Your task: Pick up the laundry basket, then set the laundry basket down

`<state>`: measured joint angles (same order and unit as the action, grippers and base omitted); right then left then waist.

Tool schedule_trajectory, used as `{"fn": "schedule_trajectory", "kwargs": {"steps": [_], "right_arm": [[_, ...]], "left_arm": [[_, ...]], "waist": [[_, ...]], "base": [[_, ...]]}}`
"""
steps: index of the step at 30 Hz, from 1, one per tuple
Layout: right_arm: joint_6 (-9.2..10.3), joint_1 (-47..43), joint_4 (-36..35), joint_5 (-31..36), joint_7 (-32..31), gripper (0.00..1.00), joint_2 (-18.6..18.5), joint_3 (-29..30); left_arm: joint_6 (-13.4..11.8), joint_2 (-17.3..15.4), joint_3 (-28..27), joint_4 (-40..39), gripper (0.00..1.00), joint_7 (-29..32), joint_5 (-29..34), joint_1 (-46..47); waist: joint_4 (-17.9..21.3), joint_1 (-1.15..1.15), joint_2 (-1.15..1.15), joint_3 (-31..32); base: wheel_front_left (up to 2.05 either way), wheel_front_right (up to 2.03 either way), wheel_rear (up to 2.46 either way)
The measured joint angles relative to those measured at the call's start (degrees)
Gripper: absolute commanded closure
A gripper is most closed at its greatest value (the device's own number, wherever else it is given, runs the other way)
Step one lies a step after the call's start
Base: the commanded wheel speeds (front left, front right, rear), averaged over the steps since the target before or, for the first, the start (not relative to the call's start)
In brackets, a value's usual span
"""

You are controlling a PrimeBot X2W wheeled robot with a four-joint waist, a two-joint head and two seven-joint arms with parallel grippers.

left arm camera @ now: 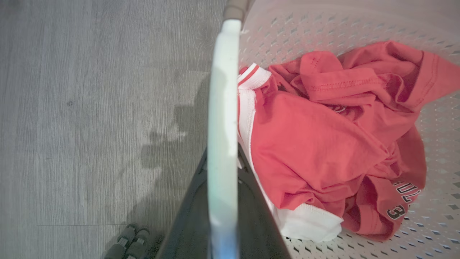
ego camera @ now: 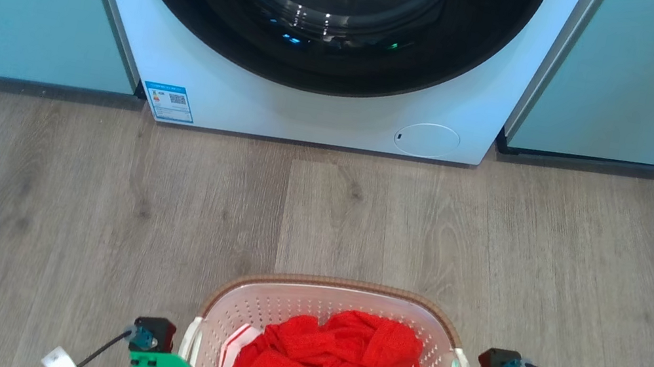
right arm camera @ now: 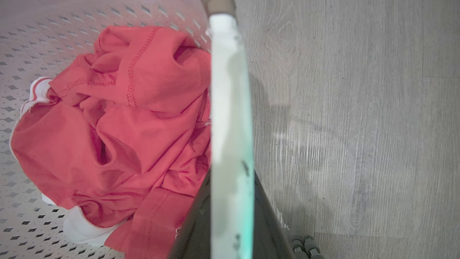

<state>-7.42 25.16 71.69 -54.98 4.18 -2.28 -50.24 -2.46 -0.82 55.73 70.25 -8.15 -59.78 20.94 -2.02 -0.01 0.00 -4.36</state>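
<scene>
left gripper and right gripper each clamp the basket by its handles; an uneven lift or finger slip could tilt it, spilling the shirt.

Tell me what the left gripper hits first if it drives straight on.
The left gripper would meet the basket handle, already between its jaws; beyond that, probably the floor, though depth is unclear.

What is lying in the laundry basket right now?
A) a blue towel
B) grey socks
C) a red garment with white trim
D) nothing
C: a crumpled red garment with white trim lies inside the perforated laundry basket, as the head and wrist views show.
</scene>
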Motion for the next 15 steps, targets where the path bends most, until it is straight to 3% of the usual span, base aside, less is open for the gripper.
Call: {"fn": "schedule_trajectory", "kwargs": {"steps": [15], "right_arm": [[0.0, -0.04, 0.37, -3.27, 0.53, 1.0, 0.01, -3.14]], "left_arm": [[0.92, 0.04, 1.25, 1.31, 1.0, -0.56, -1.29, 0.0]], "waist": [[0.24, 0.0, 0.0, 0.77]], "base": [[0.0, 0.0, 0.0]]}}
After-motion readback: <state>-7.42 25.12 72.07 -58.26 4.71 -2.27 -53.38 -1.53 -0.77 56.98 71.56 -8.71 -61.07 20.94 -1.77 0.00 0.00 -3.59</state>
